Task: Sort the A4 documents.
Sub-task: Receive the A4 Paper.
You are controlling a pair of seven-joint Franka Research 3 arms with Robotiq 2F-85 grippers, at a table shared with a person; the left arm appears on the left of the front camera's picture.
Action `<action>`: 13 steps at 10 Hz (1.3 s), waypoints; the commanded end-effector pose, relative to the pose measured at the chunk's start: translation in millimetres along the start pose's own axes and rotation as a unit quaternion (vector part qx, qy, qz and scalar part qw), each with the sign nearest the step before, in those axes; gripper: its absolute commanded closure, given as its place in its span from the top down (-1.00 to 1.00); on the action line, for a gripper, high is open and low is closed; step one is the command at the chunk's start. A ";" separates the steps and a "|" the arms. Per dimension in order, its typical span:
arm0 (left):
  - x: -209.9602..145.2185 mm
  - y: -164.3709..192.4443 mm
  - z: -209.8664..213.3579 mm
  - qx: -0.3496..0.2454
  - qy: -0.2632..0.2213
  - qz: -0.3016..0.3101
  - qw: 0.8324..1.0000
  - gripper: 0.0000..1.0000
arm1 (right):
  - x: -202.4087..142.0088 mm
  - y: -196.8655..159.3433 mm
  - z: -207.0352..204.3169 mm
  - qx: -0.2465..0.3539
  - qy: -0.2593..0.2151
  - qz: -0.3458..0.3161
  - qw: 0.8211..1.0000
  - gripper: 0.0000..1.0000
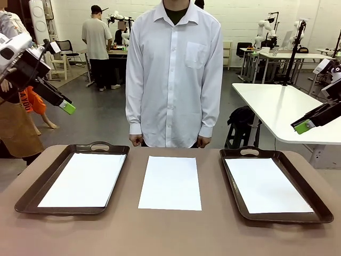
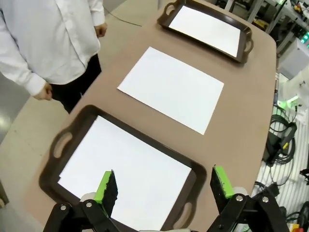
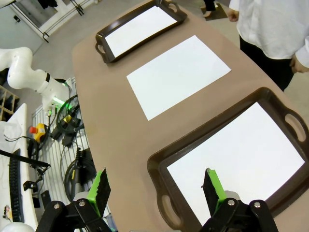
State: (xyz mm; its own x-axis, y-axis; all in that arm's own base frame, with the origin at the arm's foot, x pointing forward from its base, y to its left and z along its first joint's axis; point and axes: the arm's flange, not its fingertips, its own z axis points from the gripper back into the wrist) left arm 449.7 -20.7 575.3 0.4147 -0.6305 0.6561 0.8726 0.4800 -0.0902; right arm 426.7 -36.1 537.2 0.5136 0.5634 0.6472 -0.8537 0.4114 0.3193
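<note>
Each dark brown tray [image 1: 32, 194] [image 1: 319, 205] held one white A4 sheet [image 1: 82, 180] [image 1: 266, 185]; a third sheet [image 1: 170, 182] lay between them. Both grippers [image 2: 164, 186] [image 3: 157, 186] had fingers spread, holding nothing.

In the front view, a tray [image 1: 32, 194] sits at lower left and another tray [image 1: 314, 205] at lower right, each holding a sheet [image 1: 82, 178] [image 1: 266, 184]. Between them a third sheet [image 1: 170, 182] lies on the table [image 1: 170, 234]. A person [image 1: 175, 74] stands at upper centre, behind it.
</note>
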 end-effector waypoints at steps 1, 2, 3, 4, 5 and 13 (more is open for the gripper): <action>-12.7 -2.7 -7.3 0.014 -0.022 -0.004 1.000 1.00 | -0.6 0.8 0.2 0.001 -0.001 0.004 1.000 1.00; -14.1 -3.5 -7.7 0.018 -0.034 -0.002 0.999 1.00 | -0.6 0.8 0.2 0.001 -0.001 0.004 1.000 1.00; -14.4 -4.8 -8.7 0.018 -0.037 0.001 0.999 1.00 | -0.6 0.8 0.2 0.001 -0.001 0.004 1.000 1.00; -14.5 -5.7 -9.0 0.017 -0.037 0.005 0.999 1.00 | -0.6 0.8 0.2 0.001 -0.001 0.004 1.000 1.00; -15.4 -5.8 -10.1 0.018 -0.031 0.015 0.999 1.00 | -0.6 0.8 0.2 0.001 -0.001 0.004 1.000 1.00; -15.4 -0.3 -9.4 0.014 -0.021 0.020 0.999 1.00 | -0.6 0.8 0.2 0.001 -0.001 0.004 1.000 1.00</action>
State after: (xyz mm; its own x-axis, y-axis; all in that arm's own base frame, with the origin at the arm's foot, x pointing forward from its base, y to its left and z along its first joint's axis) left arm 446.0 -17.5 557.8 0.4570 -0.5740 0.6794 0.8378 0.5342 -0.1123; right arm 426.7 -36.1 537.2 0.5136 0.5634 0.6472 -0.8537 0.4114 0.3193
